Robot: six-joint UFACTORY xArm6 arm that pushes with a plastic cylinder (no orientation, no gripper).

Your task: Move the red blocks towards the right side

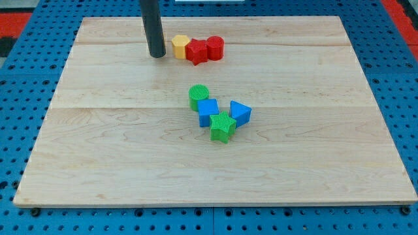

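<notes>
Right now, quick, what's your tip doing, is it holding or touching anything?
My tip: a bare rod, so it holds nothing; it stands just left of the yellow block, with a small gap, not touching.

a pale wooden board [130,156] carries a yellow hexagonal block [180,46], red star block [196,51], red cylinder [215,47], green cylinder [198,95], blue cube [208,111], green star block [223,126], blue triangular block [240,113].

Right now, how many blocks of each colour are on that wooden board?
Red: 2, the star-like block and the round block
Yellow: 1
Green: 2, round and star-like
Blue: 2, cube and wedge
Total: 7
</notes>
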